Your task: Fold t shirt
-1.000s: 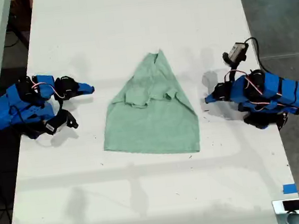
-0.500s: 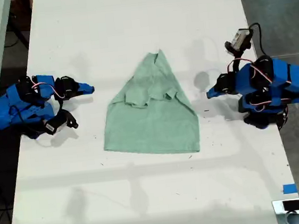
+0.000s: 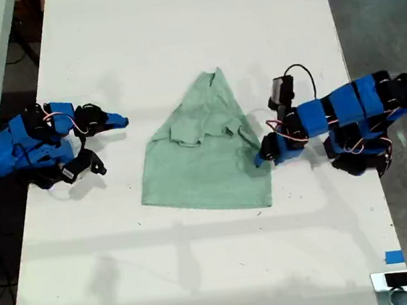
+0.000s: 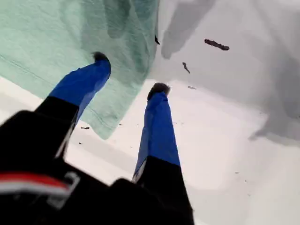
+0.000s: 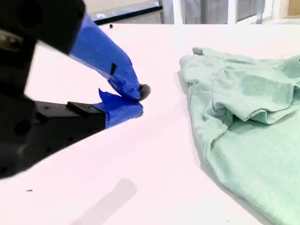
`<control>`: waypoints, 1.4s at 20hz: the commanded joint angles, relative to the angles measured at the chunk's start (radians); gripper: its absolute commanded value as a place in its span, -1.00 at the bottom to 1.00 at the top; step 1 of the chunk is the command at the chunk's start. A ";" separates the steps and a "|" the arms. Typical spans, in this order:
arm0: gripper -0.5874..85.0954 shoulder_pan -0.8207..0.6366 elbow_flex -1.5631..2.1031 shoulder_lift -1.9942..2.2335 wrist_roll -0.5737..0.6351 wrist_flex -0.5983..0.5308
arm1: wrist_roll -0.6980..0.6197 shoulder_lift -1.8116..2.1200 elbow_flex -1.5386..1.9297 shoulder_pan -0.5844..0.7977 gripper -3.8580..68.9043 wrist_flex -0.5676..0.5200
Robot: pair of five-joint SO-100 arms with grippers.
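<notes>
The t shirt [image 3: 207, 151] is seen lying in the middle of the white table [image 3: 201, 269], between the two arms. It is only partly folded: the upper part is bunched toward a narrow peak at the far end in the exterior view, a sleeve or layer is turned over across the chest, and the lower hem is spread wide and flat. No tidy rectangle is formed yet, so most of the folding is judged to be left.

My first gripper [image 4: 129, 72] is placed at the shirt's edge on the exterior view's right. Its jaws are held wide apart, one fingertip [image 4: 100, 57] over the cloth and the other over bare table just beside the hem; nothing is gripped. A pinch of that side edge is judged to be the step in hand, with the edge then to be carried across the body.

My second gripper [image 5: 136, 99] is parked on the exterior view's left, well apart from the shirt. Its jaws are drawn together, the tips touching or nearly so, and nothing is held between them.
</notes>
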 commanded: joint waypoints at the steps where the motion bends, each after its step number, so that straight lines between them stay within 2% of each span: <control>1: -0.99 0.008 -0.011 0.008 -0.017 0.006 | 0.018 -0.067 0.009 -0.025 -0.34 -0.109; 3: -0.99 0.008 -0.011 0.008 -0.017 0.006 | 0.031 -0.126 0.026 -0.031 -0.33 -0.155; 7: -0.99 0.011 -0.011 0.008 -0.020 0.006 | 0.046 -0.098 0.072 -0.023 -0.34 -0.133; 9: -0.99 0.009 -0.011 0.008 -0.020 0.006 | 0.046 -0.084 0.118 -0.011 -0.51 -0.138; 11: -0.99 0.009 -0.011 0.008 -0.020 0.006 | 0.054 -0.037 0.169 0.008 -0.86 -0.153; 12: -0.99 0.011 -0.011 0.008 -0.020 0.006 | 0.051 -0.012 0.175 0.014 -0.86 -0.147; 15: -0.99 0.009 -0.011 0.008 -0.020 0.006 | 0.048 0.025 0.143 0.026 -0.86 -0.041; 18: -0.99 0.009 -0.011 0.008 -0.020 0.006 | 0.058 0.087 0.072 0.017 -0.87 0.124; 20: -0.99 0.009 -0.011 0.008 -0.020 0.006 | 0.017 0.132 -0.017 0.021 -0.87 0.225; 22: -0.99 0.009 -0.011 0.008 -0.020 0.006 | -0.063 0.158 -0.121 0.031 -0.87 0.265; 25: -0.99 0.006 -0.011 0.008 -0.020 0.006 | -0.178 0.152 -0.236 0.032 -0.87 0.210; 28: -0.99 0.006 -0.011 0.008 -0.020 0.006 | -0.255 0.083 -0.282 0.017 -0.87 0.078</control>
